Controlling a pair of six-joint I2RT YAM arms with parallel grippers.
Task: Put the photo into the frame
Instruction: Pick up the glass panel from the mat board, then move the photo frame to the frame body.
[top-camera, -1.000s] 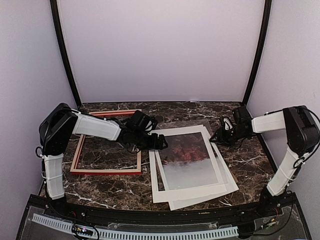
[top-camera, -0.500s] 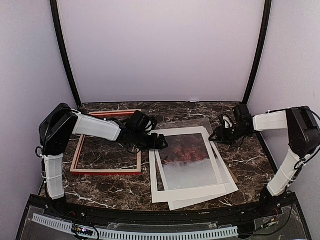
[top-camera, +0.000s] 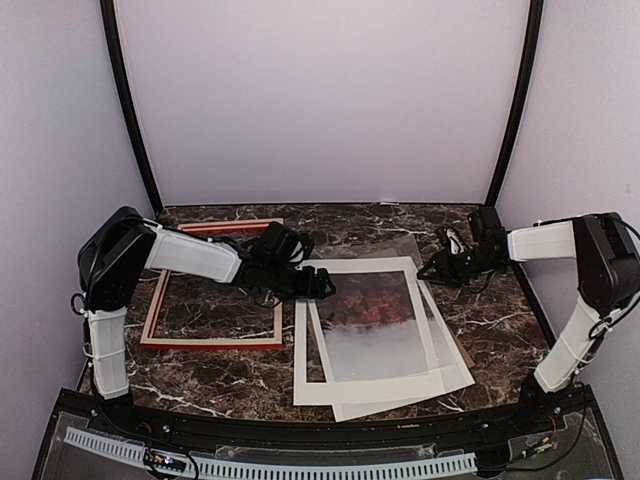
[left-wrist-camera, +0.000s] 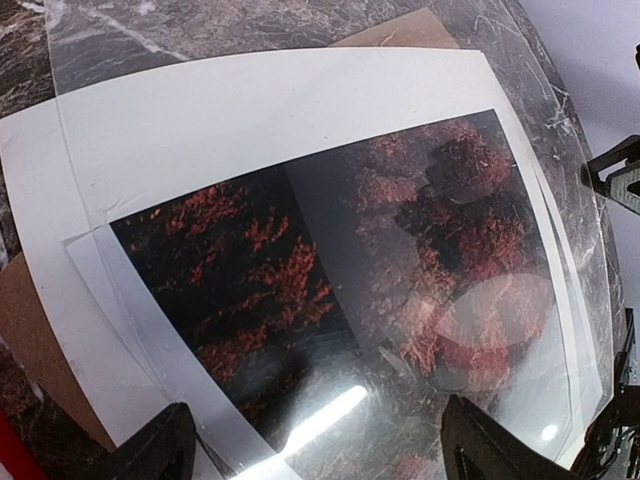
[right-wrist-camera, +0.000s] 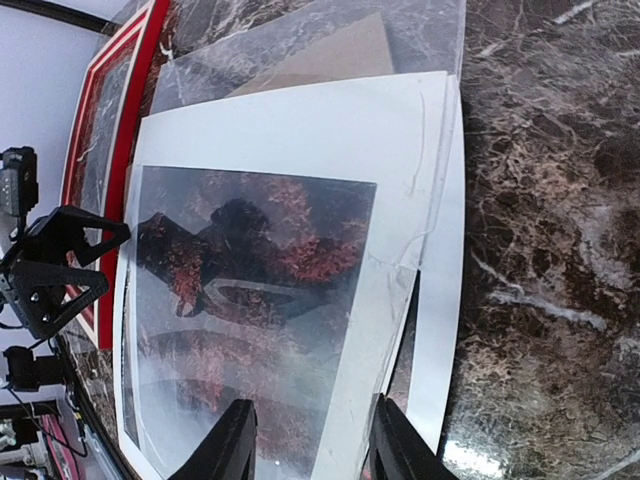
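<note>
Mat (top-camera: 302, 352) stack slid leftward, squaring up. Photo (top-camera: 372, 318) lies right of frame (top-camera: 212, 343), under mat and clear pane (left-wrist-camera: 300, 30). Left jaws, right jaws released. Looks thin, floppy, slick: pinch an edge.

One frame (top-camera: 210, 341), one photo (top-camera: 365, 315), one clear sheet (top-camera: 405, 246) and one brown board (right-wrist-camera: 330, 62) lie on the tabletop (top-camera: 500, 310). There are two white mats (top-camera: 365, 268). Two arms (top-camera: 190, 252) reach in.
</note>
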